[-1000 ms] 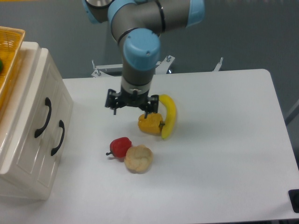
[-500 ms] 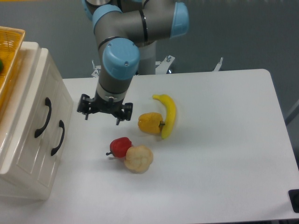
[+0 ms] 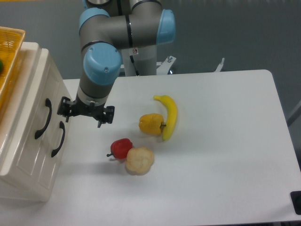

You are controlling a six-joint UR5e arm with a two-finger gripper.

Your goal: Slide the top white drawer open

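The white surface (image 3: 221, 155) fills most of the room I can see, with a flat grey wall behind it. The cream-white chest (image 3: 28, 141) stands at the surface's left end and serves as my landmark. The top white drawer (image 3: 40, 110) is the chest's upper one, nearer the wall, shut flush with its curved black handle (image 3: 43, 118) showing; the lower drawer (image 3: 47, 146) with its own black handle (image 3: 58, 139) lies just in front of it. On top of the chest sits a yellow basket (image 3: 8, 56), cut off by the left edge, with a speck of green inside that I can't identify.

The gripper (image 3: 86, 112) hangs just right of the chest, close to the drawer fronts but not touching them. Its jaws stand apart, with nothing between them.

Further right of the chest lie a red pepper (image 3: 122, 148) touching a pale, lumpy item (image 3: 139, 160), hard to name. Beyond them a yellow pepper (image 3: 151, 124) rests against a banana (image 3: 169, 116).

The arm's upper part runs out of the top edge. A dark object (image 3: 296, 201) is clipped at the surface's near right corner, and metal brackets (image 3: 169, 61) behind the arm are partly hidden.
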